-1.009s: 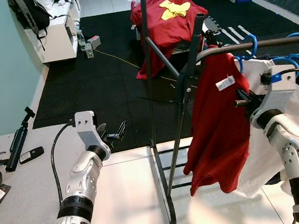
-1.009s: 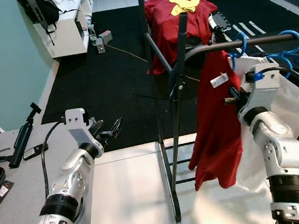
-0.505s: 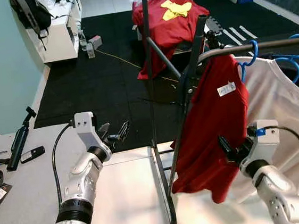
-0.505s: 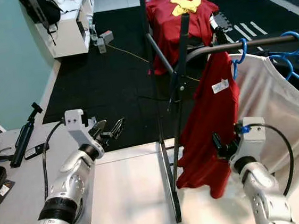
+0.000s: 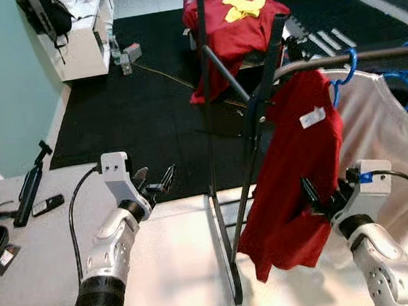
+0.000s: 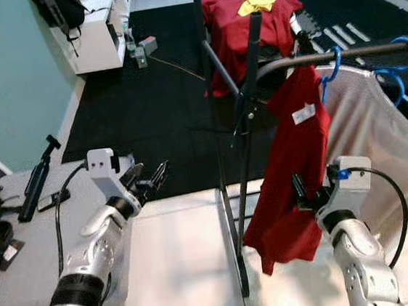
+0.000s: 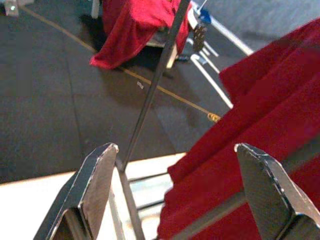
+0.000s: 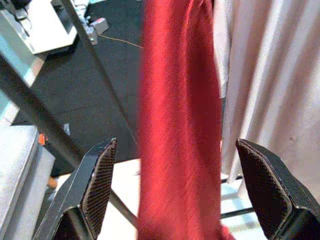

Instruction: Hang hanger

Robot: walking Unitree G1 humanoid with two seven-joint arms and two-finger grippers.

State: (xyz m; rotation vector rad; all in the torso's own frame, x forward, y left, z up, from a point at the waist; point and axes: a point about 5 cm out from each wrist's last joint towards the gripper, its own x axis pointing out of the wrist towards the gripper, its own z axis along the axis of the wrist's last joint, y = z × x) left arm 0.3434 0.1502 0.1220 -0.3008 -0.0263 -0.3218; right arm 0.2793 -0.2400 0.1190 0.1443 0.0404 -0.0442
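So the biggest thing is the black clothes rack (image 5: 258, 111), with its rail (image 5: 369, 56) running off toward the robot's right. On that rail there's a red shirt (image 5: 296, 165) on a blue hanger (image 5: 343, 72), and next to it a white garment (image 5: 389, 141) on another blue hanger. Looks to me like the hanging is basically done, since the hook sits over the rail.

Behind all that, a red cloth (image 5: 230, 22) is draped over something on the black floor mat (image 5: 134, 109). Off to the robot's left is a grey tabletop (image 5: 33, 259) with a phone (image 5: 47, 206) and a small tripod (image 5: 32, 184) on it.

The right gripper (image 5: 318, 198) is low down, right against the lower part of the red shirt. In its wrist view the fingers (image 8: 95, 185) are spread wide with the shirt hanging between them, not clamped on it. The hanger is up above it, long axis across the rail, and this arm is clearly the closer one.

The left gripper (image 5: 157, 183) hovers over the tabletop edge, well apart from the rack, fingers wide open and holding nothing.
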